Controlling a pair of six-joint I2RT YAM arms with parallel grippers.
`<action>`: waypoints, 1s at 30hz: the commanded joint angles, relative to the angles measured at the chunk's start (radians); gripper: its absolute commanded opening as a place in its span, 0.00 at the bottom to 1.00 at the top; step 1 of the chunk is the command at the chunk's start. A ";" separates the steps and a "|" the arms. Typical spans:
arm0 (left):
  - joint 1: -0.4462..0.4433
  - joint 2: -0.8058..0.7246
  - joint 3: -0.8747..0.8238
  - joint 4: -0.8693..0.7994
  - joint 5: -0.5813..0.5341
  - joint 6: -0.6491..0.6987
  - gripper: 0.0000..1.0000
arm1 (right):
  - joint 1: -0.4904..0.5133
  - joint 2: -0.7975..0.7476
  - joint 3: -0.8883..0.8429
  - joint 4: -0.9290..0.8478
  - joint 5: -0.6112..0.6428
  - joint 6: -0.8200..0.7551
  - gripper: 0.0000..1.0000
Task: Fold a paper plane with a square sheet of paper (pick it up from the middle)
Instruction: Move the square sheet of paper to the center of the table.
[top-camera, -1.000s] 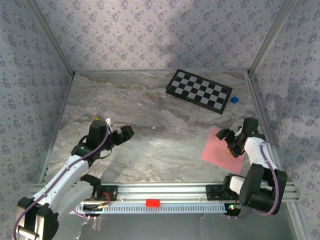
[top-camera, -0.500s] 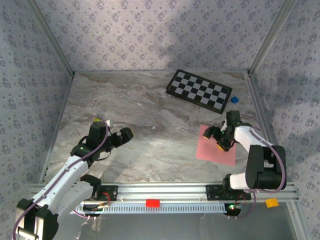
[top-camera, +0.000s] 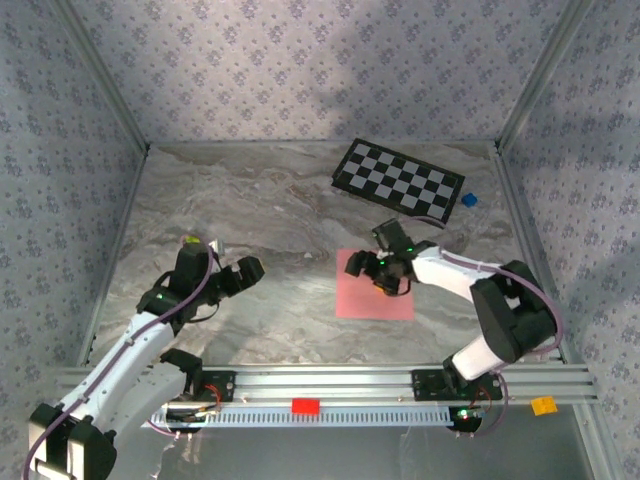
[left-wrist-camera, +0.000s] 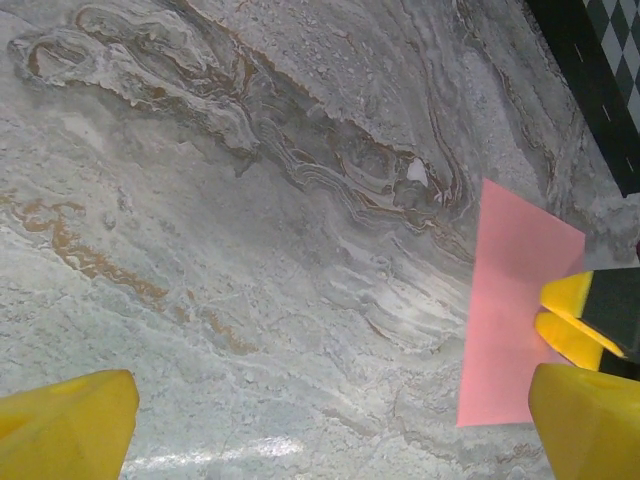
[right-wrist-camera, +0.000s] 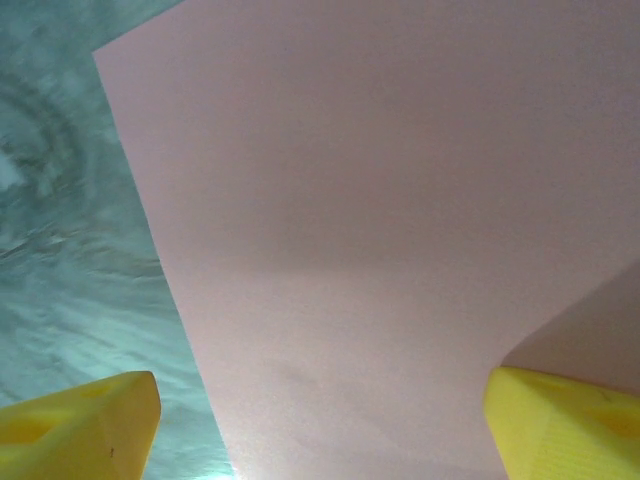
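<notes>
**A:** Where is the sheet of paper (top-camera: 365, 303)?

**B:** It lies flat on the tabletop (top-camera: 260, 210), on the near side of the checkerboard (top-camera: 398, 183) and well apart from it. The right tool (top-camera: 385, 272) sits over the sheet's far edge. Its fingers are spread wide with pink directly beneath them, and nothing is pinched.

**A:** And the left tool (top-camera: 243, 272)?

**B:** It is also spread wide and empty, well off to the left of the checkerboard. The sheet lies to its right, so the right tool is far nearer. The sheet is square, so it has no long axis to line up with.

**A:** What differs from a second ago?

**B:** Sheet and right tool have slid left together, from below the checkerboard's right end to below its left half. I judge the tool is dragging it toward the middle. The left tool has barely shifted.
</notes>
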 joint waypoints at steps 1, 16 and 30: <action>-0.005 -0.020 0.042 -0.058 -0.018 0.006 1.00 | 0.098 0.086 0.033 0.033 0.059 0.205 0.87; -0.005 -0.034 0.059 -0.116 -0.029 0.009 1.00 | 0.309 0.270 0.237 0.266 -0.004 0.408 0.85; -0.144 0.291 0.223 -0.099 -0.024 0.053 0.92 | 0.201 -0.068 0.073 0.059 0.181 0.239 0.88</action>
